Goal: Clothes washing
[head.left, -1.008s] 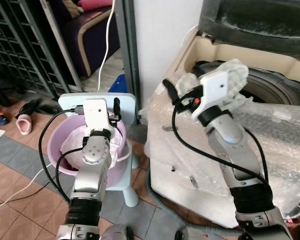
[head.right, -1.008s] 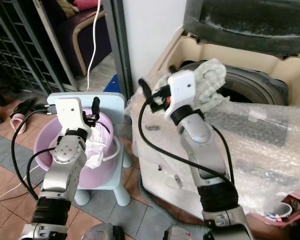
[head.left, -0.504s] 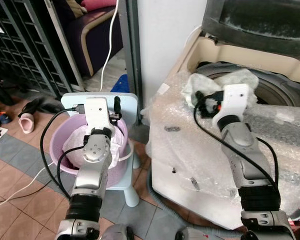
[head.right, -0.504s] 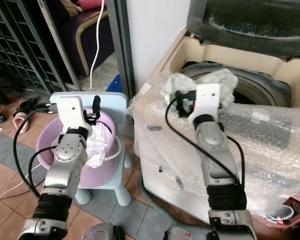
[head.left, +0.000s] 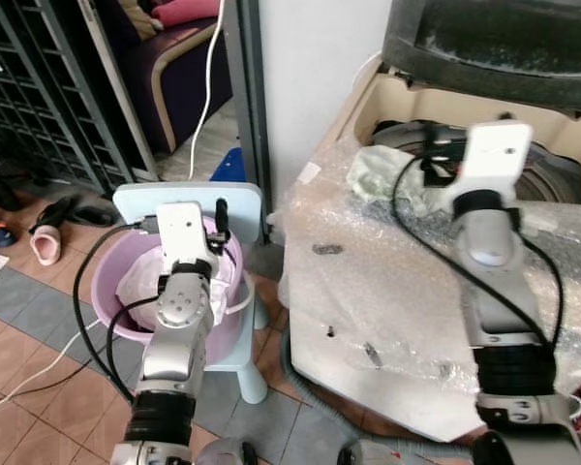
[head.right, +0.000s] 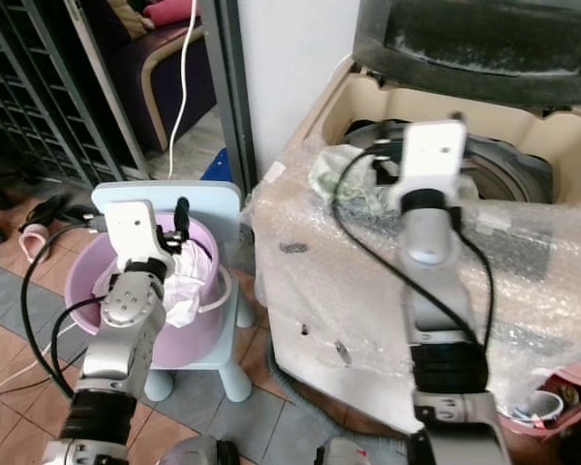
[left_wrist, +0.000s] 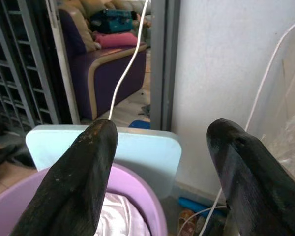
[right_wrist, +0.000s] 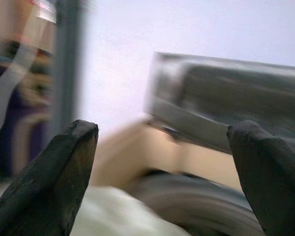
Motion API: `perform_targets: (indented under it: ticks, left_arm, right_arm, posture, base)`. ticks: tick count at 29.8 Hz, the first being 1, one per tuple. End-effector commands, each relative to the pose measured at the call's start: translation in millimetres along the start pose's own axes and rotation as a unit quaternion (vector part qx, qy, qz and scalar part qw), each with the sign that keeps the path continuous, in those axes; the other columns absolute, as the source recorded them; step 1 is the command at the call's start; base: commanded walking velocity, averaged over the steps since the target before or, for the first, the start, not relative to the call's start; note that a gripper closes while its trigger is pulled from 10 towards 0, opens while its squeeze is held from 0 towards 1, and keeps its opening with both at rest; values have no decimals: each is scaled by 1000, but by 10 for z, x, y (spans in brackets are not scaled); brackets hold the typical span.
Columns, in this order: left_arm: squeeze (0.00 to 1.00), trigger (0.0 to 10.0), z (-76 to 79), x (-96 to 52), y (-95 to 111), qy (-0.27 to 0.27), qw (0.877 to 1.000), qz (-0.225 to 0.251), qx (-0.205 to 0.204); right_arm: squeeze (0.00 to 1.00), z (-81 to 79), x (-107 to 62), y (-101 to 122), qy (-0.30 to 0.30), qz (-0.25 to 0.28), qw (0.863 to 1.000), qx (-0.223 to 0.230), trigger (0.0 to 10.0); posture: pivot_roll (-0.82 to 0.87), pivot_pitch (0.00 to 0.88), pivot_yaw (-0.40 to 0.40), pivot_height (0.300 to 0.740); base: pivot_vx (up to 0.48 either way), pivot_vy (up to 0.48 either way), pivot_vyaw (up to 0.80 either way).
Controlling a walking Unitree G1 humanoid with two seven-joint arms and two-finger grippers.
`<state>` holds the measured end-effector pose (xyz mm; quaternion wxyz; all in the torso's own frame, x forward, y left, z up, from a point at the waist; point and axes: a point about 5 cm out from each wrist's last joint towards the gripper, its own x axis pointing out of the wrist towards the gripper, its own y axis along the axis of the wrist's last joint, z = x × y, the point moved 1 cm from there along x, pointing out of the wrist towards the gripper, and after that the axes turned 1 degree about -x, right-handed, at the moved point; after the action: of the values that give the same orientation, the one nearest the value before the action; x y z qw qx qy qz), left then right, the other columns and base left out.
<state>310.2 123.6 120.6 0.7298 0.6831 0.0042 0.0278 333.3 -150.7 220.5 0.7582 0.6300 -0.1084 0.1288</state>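
The right end effector (right_wrist: 160, 177) sits at the upper right of the head views, over the washing machine (head.left: 387, 320) — its fingers spread wide and holding nothing. A pale cloth (head.left: 378, 174) lies at the rim of the drum (head.left: 547, 179), just left of that arm. At the lower left, the left end effector (left_wrist: 162, 172) hovers over the pink basin (head.left: 111, 291) on a light-blue stool (head.left: 247, 373) — also wide open and empty. White laundry (head.left: 140, 286) fills the basin.

My two arms are silver tube segments with black joint collars. White camera housings cap both wrists, looped with black cables. Each claw, left claw (left_wrist: 162, 182) and right claw (right_wrist: 162, 177), has matte black fingers.
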Motion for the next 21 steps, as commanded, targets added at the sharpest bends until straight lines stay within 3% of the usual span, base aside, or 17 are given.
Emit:
perform_targets:
  ticks: [1, 2, 3, 5, 9, 13, 19, 21]
  left_arm:
    - [0, 10000, 3, -3, 92, 3, 1000, 11, -7]
    - [0, 10000, 10, -8, 93, 1, 1000, 11, -7]
    - [0, 10000, 12, -28, 48, 0, 1000, 3, -3]
    - [0, 10000, 19, -89, -32, -5, 1000, -11, 4]
    - [0, 10000, 36, -124, -16, -14, 1000, -12, 3]
    - [0, 10000, 24, -128, 5, -8, 1000, -17, 4]
    - [0, 10000, 20, -139, 6, -7, 1000, -20, 6]
    - [0, 10000, 18, -162, 8, -11, 1000, -16, 15]
  right_arm:
    - [161, -187, -18, 179, 58, 38, 997, 19, 10000]
    - [161, -216, -29, 190, 66, 41, 997, 20, 10000]
    - [0, -270, -67, 169, 77, 42, 996, 19, 10000]
    - [0, -334, -145, 132, 85, 39, 995, 26, 10000]
    - [0, -438, -184, 163, 101, 36, 993, 53, 10000]
    - [0, -570, -240, 152, 147, 37, 987, 50, 10000]
    - [0, -603, -255, 112, 161, 25, 985, 58, 10000]
    - [0, -622, -282, 83, 173, 19, 983, 56, 10000]
  posture:
    - [-80, 0, 42, 740]
    - [-80, 0, 42, 740]
    - [-88, 0, 52, 740]
    - [-83, 0, 56, 740]
    - [-75, 5, 62, 740]
    - [-60, 15, 63, 740]
    - [-59, 25, 69, 740]
    - [-60, 27, 73, 740]
  base:
    - [0, 480, 0]
    - [0, 480, 0]
    - [0, 480, 0]
    - [0, 480, 0]
    - [0, 480, 0]
    - [0, 480, 0]
    - [0, 480, 0]
    - [0, 0, 0]
